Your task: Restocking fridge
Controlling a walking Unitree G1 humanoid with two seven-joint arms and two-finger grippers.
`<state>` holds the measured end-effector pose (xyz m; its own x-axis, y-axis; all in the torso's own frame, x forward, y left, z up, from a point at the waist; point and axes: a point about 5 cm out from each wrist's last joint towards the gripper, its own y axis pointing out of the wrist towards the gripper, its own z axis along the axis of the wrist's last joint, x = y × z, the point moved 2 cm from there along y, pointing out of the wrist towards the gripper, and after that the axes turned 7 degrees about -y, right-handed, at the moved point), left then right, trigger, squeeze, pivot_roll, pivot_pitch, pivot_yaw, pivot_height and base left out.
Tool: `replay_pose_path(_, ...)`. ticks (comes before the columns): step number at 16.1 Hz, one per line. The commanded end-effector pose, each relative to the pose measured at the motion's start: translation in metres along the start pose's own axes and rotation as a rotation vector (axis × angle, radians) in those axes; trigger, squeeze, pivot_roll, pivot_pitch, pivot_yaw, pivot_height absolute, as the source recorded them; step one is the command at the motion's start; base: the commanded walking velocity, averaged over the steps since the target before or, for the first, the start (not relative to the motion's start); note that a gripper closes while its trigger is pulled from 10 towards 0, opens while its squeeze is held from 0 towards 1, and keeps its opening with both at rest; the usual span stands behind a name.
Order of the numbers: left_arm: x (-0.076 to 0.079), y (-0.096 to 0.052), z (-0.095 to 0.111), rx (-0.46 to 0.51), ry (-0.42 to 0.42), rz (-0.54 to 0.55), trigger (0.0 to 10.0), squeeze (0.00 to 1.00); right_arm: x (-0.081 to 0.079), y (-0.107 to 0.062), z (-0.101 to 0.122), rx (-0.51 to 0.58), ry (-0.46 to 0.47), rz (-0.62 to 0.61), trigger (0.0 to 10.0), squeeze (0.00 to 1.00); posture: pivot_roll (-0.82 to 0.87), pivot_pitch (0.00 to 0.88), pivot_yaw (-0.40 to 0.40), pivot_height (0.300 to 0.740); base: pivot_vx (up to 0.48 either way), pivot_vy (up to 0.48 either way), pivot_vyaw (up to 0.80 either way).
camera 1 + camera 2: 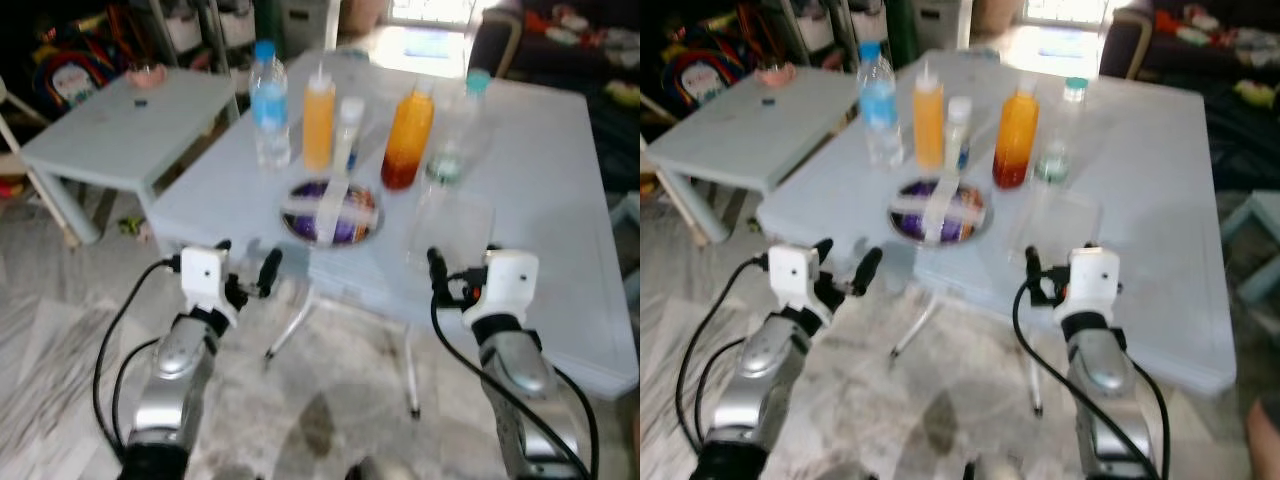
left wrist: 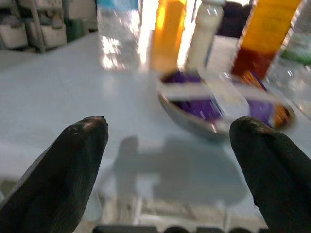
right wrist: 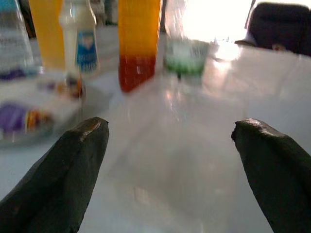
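Reaching toward table (image 1: 560, 200), both claws spread

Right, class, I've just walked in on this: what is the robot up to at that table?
Nothing is being held yet. The robot stands before a pale table with both arms raised at its near edge, the left hand and right hand open and empty. On the table stand a water bottle, two orange bottles, a small white bottle and a clear green-capped bottle, with a wrapped bowl in front.
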<state>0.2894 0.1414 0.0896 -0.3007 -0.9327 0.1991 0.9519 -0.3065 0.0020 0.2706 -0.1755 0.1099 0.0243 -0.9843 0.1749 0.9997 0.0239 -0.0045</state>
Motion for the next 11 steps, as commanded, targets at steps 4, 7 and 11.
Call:
replay_pose_path(4,-0.022,-0.012,0.008,-0.003,0.067,0.062,10.0,0.0,0.0,0.006,0.012,0.035,-0.045,-0.021,10.0,0.0,-0.03,0.035,-0.009,0.74,0.0,0.0,0.0)
replay_pose_path(7,-0.019,-0.017,0.005,-0.016,0.07,0.051,10.0,0.0,0.012,0.008,0.013,0.024,-0.027,-0.131,10.0,0.0,-0.02,0.042,-0.005,0.74,0.0,0.0,0.0)
replay_pose_path(11,-0.015,-0.019,0.002,-0.038,0.056,0.033,10.0,0.0,0.023,0.005,0.018,0.033,0.045,-0.154,10.0,0.0,-0.02,0.051,0.0,0.74,0.0,0.0,0.0)
